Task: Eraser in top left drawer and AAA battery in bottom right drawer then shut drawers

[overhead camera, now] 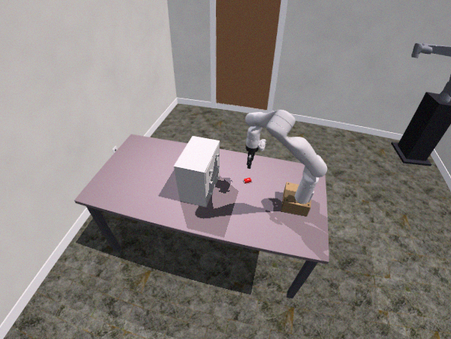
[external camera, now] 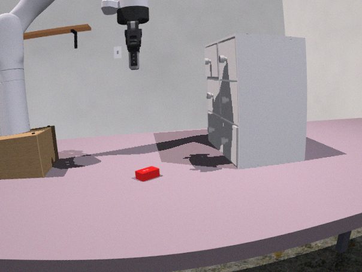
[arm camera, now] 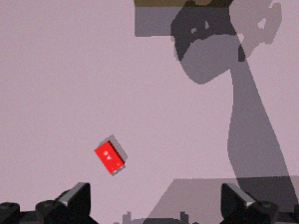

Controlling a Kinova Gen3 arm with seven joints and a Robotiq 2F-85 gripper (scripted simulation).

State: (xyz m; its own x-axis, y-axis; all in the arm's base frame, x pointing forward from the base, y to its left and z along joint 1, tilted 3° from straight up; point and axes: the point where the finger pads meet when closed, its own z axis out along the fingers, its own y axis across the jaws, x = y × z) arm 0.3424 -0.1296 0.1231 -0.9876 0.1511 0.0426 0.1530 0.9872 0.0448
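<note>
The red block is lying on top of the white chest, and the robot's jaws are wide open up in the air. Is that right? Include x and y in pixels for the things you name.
Not quite: the red block (overhead camera: pixel 248 180) (external camera: pixel 147 174) (arm camera: pixel 110 157) is lying on the table, in front of the white chest (overhead camera: pixel 198 154) (external camera: pixel 271 99), as the exterior view shows. The rest is right: the robot's jaws are wide open up in the air.

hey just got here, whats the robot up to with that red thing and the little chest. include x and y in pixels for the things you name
The robot arm isn't holding anything right now. Its gripper (overhead camera: pixel 249 167) (external camera: pixel 133 69) (arm camera: pixel 155 198) is open in the air above the table (overhead camera: pixel 149 160) (external camera: pixel 180 209) (arm camera: pixel 50 89). The red block (overhead camera: pixel 247 180) (external camera: pixel 147 174) (arm camera: pixel 109 157), probably the eraser, lies on the table in front of the small chest (overhead camera: pixel 198 153) (external camera: pixel 271 99). One bottom-row drawer (external camera: pixel 235 145) sticks out slightly. I can't make out a battery in any view.
</note>
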